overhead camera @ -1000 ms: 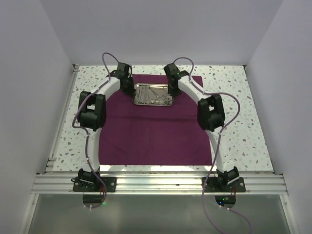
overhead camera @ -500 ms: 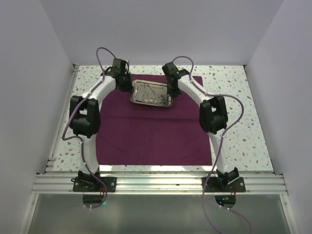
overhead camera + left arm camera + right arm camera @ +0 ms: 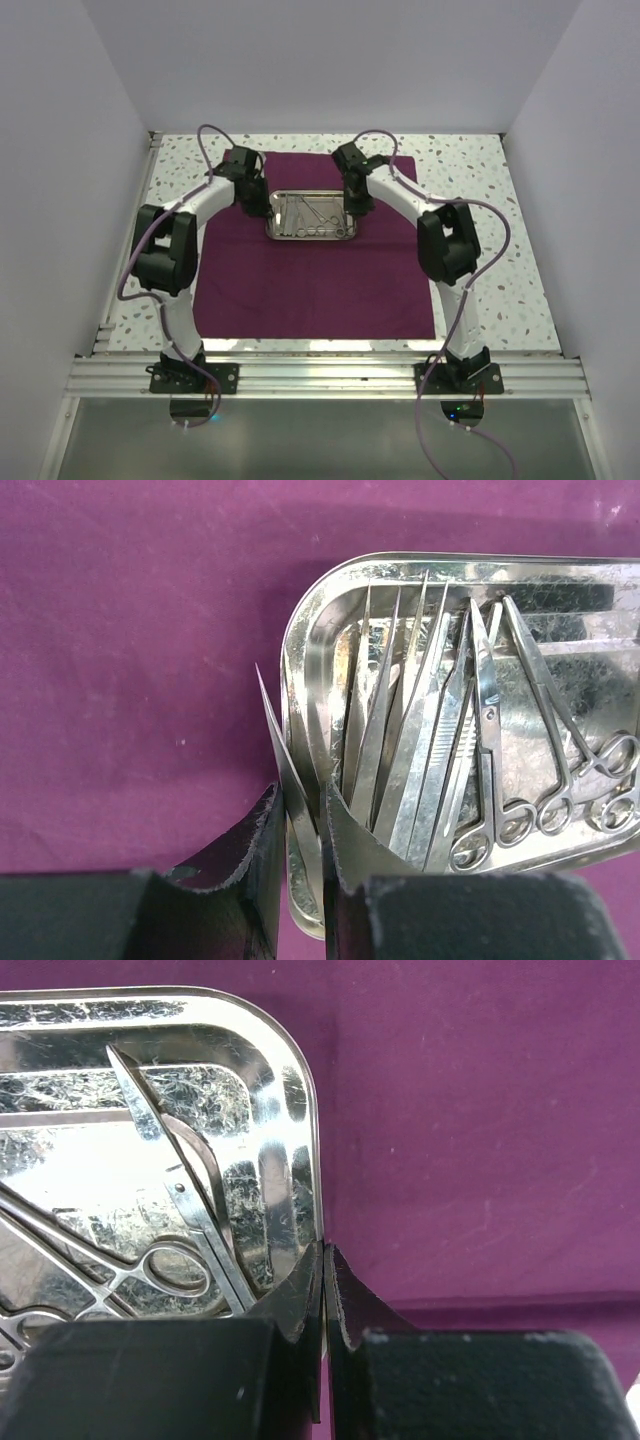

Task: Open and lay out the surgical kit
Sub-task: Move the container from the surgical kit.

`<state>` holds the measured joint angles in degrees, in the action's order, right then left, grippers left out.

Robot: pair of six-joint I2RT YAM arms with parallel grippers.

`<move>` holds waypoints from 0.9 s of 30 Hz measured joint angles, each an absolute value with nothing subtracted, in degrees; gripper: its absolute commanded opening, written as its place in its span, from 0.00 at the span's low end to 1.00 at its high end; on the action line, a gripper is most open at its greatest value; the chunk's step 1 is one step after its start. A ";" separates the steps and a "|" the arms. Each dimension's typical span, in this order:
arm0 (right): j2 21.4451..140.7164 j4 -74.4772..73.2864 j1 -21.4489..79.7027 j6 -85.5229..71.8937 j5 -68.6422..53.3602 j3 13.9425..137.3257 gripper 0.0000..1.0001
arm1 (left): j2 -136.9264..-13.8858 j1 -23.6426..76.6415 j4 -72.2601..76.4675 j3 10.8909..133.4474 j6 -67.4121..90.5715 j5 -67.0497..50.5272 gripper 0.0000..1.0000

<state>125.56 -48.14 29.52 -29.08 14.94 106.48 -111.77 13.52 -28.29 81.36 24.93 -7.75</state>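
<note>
The maroon cloth wrap (image 3: 310,285) lies spread flat on the table. Just above its far half hangs the steel tray (image 3: 312,238), holding thin silver instruments (image 3: 310,212). My left gripper (image 3: 262,204) is shut on the tray's left rim. In the left wrist view the left gripper (image 3: 301,812) pinches that rim (image 3: 300,650) with a thin tweezers blade beside it. Tweezers (image 3: 400,740) and scissors (image 3: 490,730) lie side by side inside. My right gripper (image 3: 355,200) is shut on the right rim. In the right wrist view the right gripper (image 3: 324,1260) clamps the tray's edge (image 3: 290,1070).
The speckled tabletop (image 3: 480,200) shows on both sides of the cloth. White walls close in the left, right and back. An aluminium rail (image 3: 320,375) with the arm bases runs along the near edge.
Both arms have drawn the tray a little nearer, from the cloth's far edge toward its middle. The left arm's elbow has swung outward to the left. Both grips stayed closed.
</note>
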 measured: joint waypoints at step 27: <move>149.73 -51.77 24.03 -26.06 16.27 140.94 0.00 | -137.49 12.40 -30.44 114.43 24.95 -5.26 0.00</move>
